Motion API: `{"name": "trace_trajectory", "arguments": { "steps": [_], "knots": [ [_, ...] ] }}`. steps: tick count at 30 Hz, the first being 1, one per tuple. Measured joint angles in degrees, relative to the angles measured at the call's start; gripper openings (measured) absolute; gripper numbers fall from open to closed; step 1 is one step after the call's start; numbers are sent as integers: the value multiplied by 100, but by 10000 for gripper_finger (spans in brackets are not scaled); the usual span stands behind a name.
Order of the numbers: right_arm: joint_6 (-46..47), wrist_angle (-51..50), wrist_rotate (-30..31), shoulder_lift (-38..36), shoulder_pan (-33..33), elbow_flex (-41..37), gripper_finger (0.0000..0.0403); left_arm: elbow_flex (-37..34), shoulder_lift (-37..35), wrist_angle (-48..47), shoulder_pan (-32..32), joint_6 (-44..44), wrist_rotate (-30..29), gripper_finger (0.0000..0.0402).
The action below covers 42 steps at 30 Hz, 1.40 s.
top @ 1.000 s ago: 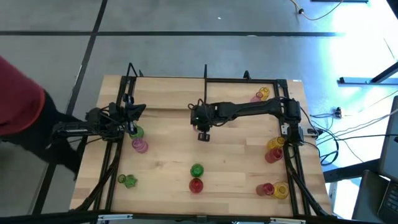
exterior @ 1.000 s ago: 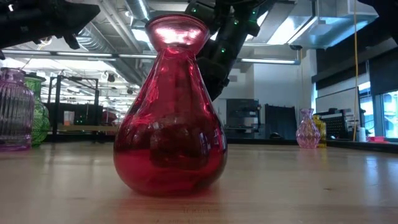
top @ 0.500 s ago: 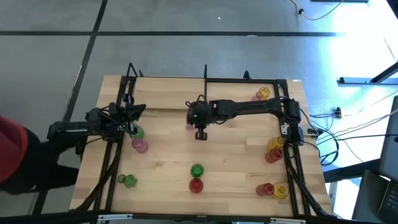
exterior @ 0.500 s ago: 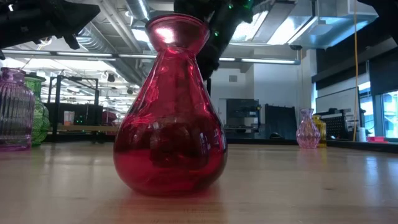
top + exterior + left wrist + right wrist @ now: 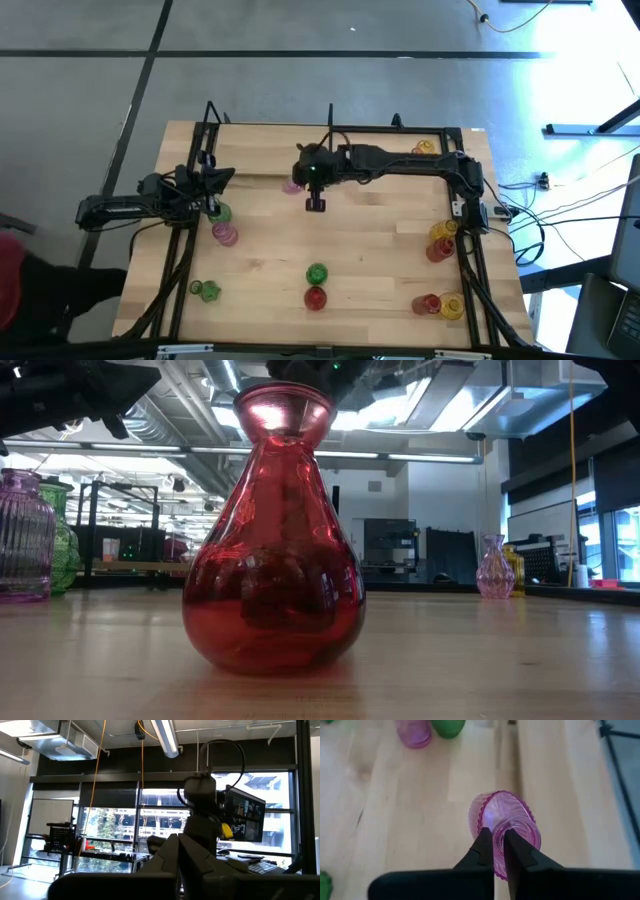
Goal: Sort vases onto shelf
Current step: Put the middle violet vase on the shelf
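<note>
— From above, what's going on at the table (image 5: 260, 265)?

— The right gripper (image 5: 298, 184) reaches across to the middle of the table's far half and hangs over a pink vase (image 5: 292, 186), right at the near edge of the shelf (image 5: 380, 150). The left gripper (image 5: 213, 195) waits at the left edge, fingers pressed together, beside a green vase (image 5: 221, 212) and another pink one (image 5: 226, 234). A green vase (image 5: 316, 273) and a red vase (image 5: 315, 297) stand together near the front. One more green vase (image 5: 207, 291) sits front left, and red and yellow ones cluster along the right side.

— And from table height?

— The red vase (image 5: 272, 540) fills the frame, upright on the wood. A ribbed pink vase (image 5: 22, 537) stands at the left edge with a green one (image 5: 62, 550) behind it. Far off to the right, a small pink vase (image 5: 494, 569) stands with a yellow one (image 5: 514, 570) beside it.

— The left wrist camera?

— It looks out into the room: windows, monitors, ceiling lights. The closed dark fingers (image 5: 179, 862) sit low in the frame.

— The right wrist camera?

— The fingers (image 5: 483, 847) pinch the rim of the ribbed pink vase (image 5: 512, 825), seen from over its mouth. Farther off stand a pink vase (image 5: 413, 731) and a green one (image 5: 448, 727), side by side.
</note>
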Motion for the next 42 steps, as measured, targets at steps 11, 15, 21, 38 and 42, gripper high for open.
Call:
{"name": "trace_trajectory", "arguments": {
  "steps": [11, 15, 21, 38, 42],
  "knots": [
    [-263, -100, 272, -11, -554, 728, 2, 0, 0, 0, 0, -8, 0, 0],
    [-301, -119, 376, -11, -924, 851, 2, 0, 0, -4, 0, -13, -2, 0],
    [-424, -77, 374, 21, -1508, 853, 1, 0, 0, -5, 0, -11, -2, 0],
    [-581, -1058, 60, 1134, -2150, 2450, 1, -2, 0, -46, -2, -4, -39, 0],
    [-626, -1153, 61, 1291, -2181, 2427, 1, -2, 0, -55, -1, -7, -37, 0]
  ]
}}
